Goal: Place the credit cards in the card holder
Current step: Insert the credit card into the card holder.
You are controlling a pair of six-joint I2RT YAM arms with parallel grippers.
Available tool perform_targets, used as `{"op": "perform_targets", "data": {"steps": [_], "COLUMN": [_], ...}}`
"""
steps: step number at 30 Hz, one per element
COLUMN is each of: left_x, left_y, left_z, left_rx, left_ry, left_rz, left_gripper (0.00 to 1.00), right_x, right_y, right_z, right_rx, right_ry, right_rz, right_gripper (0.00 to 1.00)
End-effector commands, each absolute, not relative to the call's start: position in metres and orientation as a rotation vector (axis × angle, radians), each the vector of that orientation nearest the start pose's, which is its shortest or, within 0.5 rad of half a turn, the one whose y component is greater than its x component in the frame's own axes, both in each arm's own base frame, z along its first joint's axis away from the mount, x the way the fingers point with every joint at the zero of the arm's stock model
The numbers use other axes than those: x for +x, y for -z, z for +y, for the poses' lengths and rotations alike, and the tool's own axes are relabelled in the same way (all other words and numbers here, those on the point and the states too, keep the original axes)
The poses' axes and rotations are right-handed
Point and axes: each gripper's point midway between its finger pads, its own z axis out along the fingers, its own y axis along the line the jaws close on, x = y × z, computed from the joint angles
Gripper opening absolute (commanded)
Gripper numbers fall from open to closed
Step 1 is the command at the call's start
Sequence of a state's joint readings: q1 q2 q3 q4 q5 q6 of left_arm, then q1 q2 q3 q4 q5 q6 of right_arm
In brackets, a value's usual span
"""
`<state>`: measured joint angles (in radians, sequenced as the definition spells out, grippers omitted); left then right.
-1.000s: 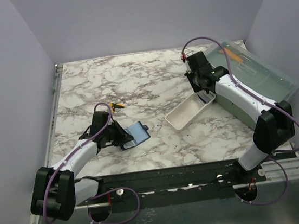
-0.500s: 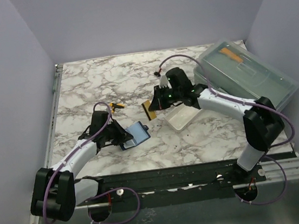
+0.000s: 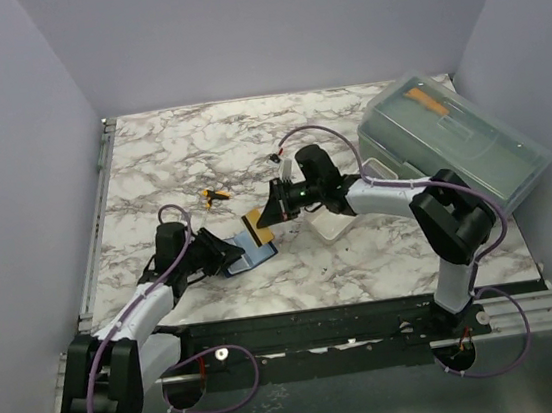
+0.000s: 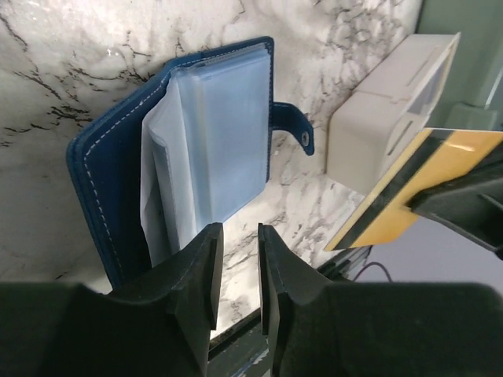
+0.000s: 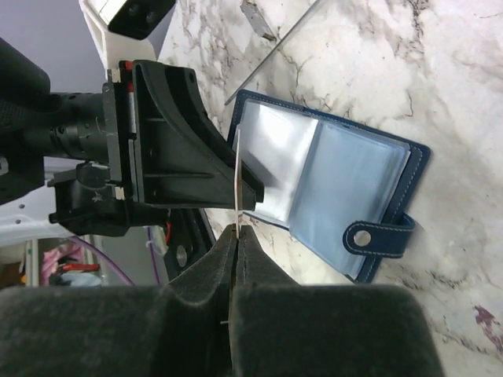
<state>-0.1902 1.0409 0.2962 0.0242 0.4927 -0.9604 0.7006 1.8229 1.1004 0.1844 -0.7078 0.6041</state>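
Note:
The navy card holder (image 3: 249, 254) lies open on the marble, its pale blue inner pockets up; it also shows in the left wrist view (image 4: 196, 157) and the right wrist view (image 5: 338, 184). My right gripper (image 3: 274, 210) is shut on the golden-tan credit card (image 3: 257, 222) and holds it tilted just above the holder's far right edge. That card is edge-on in the right wrist view (image 5: 237, 192) and flat in the left wrist view (image 4: 420, 184). My left gripper (image 3: 206, 252) sits at the holder's left edge, jaws a little apart and empty (image 4: 240, 236). I cannot make out a separate bluish-grey card.
A white tray (image 3: 337, 223) lies right of the holder, partly under my right arm, and shows in the left wrist view (image 4: 385, 110). A large translucent box (image 3: 459, 139) with an orange strip (image 3: 427, 99) stands at the back right. A tiny yellow-and-black object (image 3: 216, 195) lies behind the holder.
My right gripper has swung left from the white tray with the golden card to just above the holder. My left gripper has barely moved.

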Motion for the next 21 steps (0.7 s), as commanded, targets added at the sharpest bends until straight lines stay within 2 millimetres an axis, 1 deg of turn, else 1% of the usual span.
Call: {"op": "perform_targets", "data": {"steps": [1, 3, 7, 12, 16, 19, 21], "left_x": [0.232, 0.232, 0.232, 0.231, 0.231, 0.231, 0.232], "left_y": [-0.088, -0.091, -0.097, -0.104, -0.103, -0.102, -0.104], "left_z": [-0.165, -0.164, -0.164, -0.165, -0.166, -0.167, -0.167], "left_rx": [-0.629, -0.632, -0.615, -0.593, -0.591, -0.581, -0.574], "left_ry": [1.305, 1.317, 1.333, 1.352, 1.357, 1.367, 1.370], "left_rz": [2.232, 2.207, 2.167, 2.135, 2.141, 2.146, 2.141], "left_gripper": [0.31, 0.31, 0.37, 0.42, 0.43, 0.42, 0.39], "right_x": [0.258, 0.257, 0.256, 0.247, 0.242, 0.238, 0.236], "right_y": [-0.121, -0.116, -0.108, -0.111, -0.118, -0.119, -0.117], "right_z": [0.405, 0.406, 0.407, 0.410, 0.413, 0.414, 0.414], "right_rx": [-0.593, -0.577, -0.562, -0.573, -0.572, -0.563, -0.555], "right_ry": [-1.601, -1.625, -1.636, -1.746, -1.837, -1.903, -1.935], "right_rz": [2.242, 2.256, 2.284, 2.277, 2.239, 2.227, 2.231], "right_gripper": [0.00, 0.00, 0.00, 0.00, 0.00, 0.00, 0.00]}}
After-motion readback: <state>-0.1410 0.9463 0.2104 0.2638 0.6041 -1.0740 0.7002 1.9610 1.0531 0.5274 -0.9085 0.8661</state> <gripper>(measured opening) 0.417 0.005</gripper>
